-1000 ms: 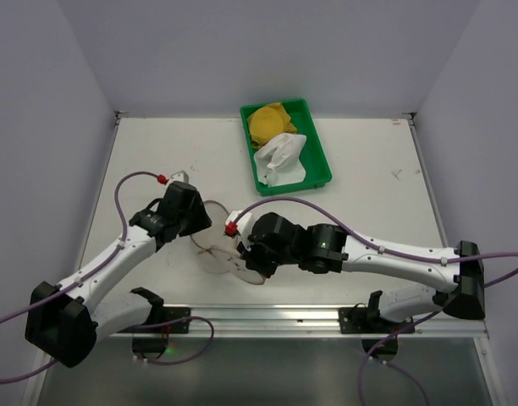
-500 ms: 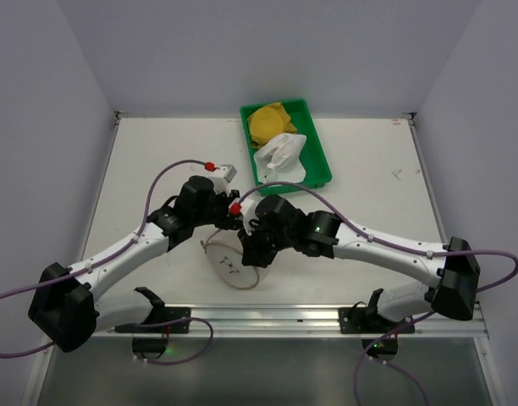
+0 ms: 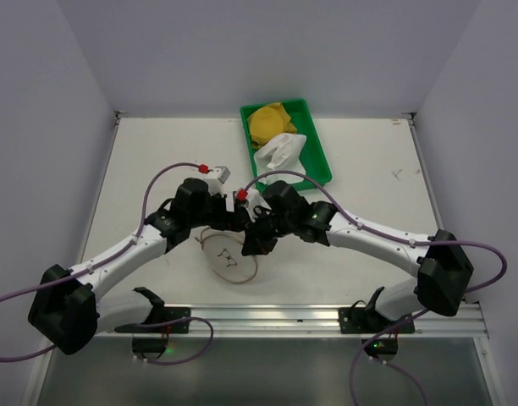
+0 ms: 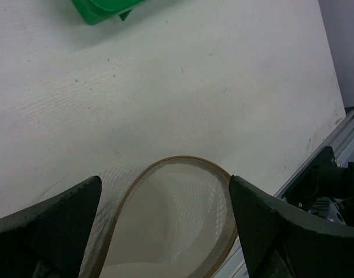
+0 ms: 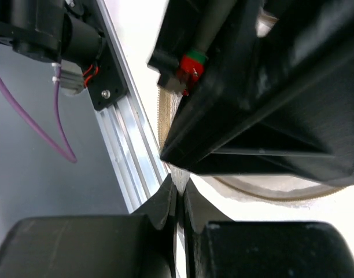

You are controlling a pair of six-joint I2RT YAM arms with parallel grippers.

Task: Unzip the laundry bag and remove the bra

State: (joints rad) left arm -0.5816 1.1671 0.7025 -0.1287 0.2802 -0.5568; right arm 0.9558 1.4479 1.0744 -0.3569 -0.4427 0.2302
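Note:
The white mesh laundry bag point(image 3: 229, 258) lies near the table's front, its round wire-rimmed lid with the dark emblem facing up. My left gripper point(image 3: 231, 222) is over the bag's far edge. In the left wrist view it point(image 4: 165, 182) is open, its fingers point(image 4: 55, 223) wide apart on either side of the bag's tan rim point(image 4: 183, 159). My right gripper point(image 3: 252, 245) is at the bag's right edge. In the right wrist view it point(image 5: 180, 185) is shut on a fold of the bag's mesh point(image 5: 180, 176). No bra shows inside the bag.
A green tray point(image 3: 324, 172) at the back middle holds a yellow garment point(image 3: 270, 123) and a white cloth point(image 3: 280, 156); its corner shows in the left wrist view point(image 4: 102, 8). A metal rail point(image 3: 267, 317) runs along the near edge. The two wrists are close together.
My left gripper has swung right over the bag. My right gripper has moved away from the rail, keeping its pinch, and the bag has shifted a little with it.

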